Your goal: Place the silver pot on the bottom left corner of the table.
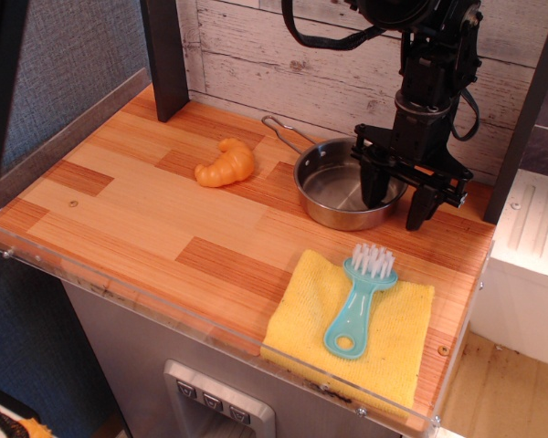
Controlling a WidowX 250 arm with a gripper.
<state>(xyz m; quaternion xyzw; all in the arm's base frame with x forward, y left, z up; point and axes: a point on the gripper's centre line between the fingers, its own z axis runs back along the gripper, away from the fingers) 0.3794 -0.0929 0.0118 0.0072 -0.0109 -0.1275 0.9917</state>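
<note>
The silver pot (340, 189) stands upright at the back right of the table (146, 214), its wire loop handle (279, 129) pointing back left. My gripper (395, 199) is open and hangs over the pot's right rim. One finger (373, 185) is inside the pot and the other finger (418, 207) is outside it, so the jaws straddle the rim. They are not closed on it. The pot rests on the wood.
An orange toy croissant (226, 164) lies left of the pot. A yellow cloth (384, 342) with a teal brush (358, 301) lies at the front right. A dark post (164, 55) stands at the back left. A clear rim (119, 297) edges the front. A dark blurred bar (2, 100) crosses the left edge.
</note>
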